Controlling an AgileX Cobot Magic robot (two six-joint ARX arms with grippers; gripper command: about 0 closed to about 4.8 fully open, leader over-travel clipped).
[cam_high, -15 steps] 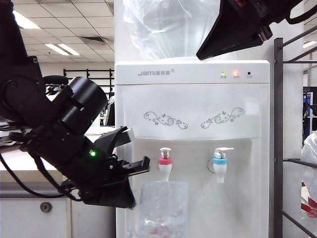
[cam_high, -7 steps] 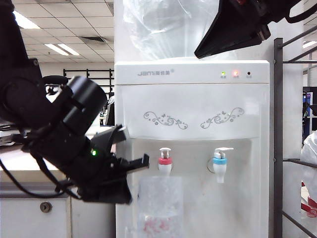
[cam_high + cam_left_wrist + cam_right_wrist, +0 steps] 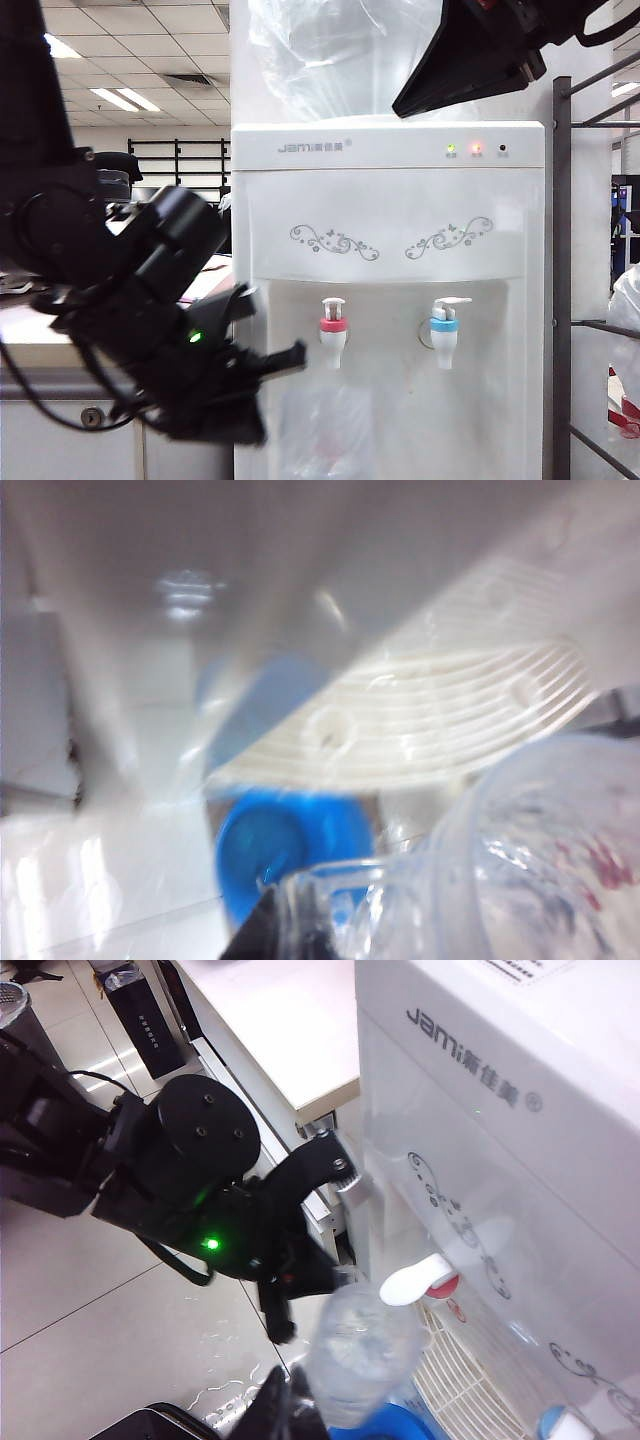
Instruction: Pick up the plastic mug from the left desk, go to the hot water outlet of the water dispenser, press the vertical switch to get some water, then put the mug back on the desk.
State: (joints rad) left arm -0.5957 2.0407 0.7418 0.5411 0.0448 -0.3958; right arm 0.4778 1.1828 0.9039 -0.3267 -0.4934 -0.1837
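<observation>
The clear plastic mug (image 3: 326,432) hangs blurred below the hot water outlet (image 3: 333,337), a white tap with a red collar on the white water dispenser (image 3: 390,205). The small vertical switch (image 3: 333,304) tops that tap. My left gripper (image 3: 287,361) is shut on the mug's handle (image 3: 335,900); the mug body (image 3: 545,870) fills the corner of its wrist view. My right gripper (image 3: 470,55) hovers high above the dispenser front, shut and empty (image 3: 288,1372); from there the mug (image 3: 360,1345) sits just under the red-collared tap (image 3: 425,1280). The beige left desk (image 3: 25,335) lies behind the left arm.
A blue-collared tap (image 3: 444,332) sits right of the red one. The white slotted drip tray (image 3: 430,730) is below the taps, with a blue round object (image 3: 285,850) on the floor. A grey metal rack (image 3: 562,290) stands at the right. The desk cabinet has a keyhole lock (image 3: 92,416).
The left arm has dropped a little, carrying the mug lower beneath the red tap. The right gripper has stayed put.
</observation>
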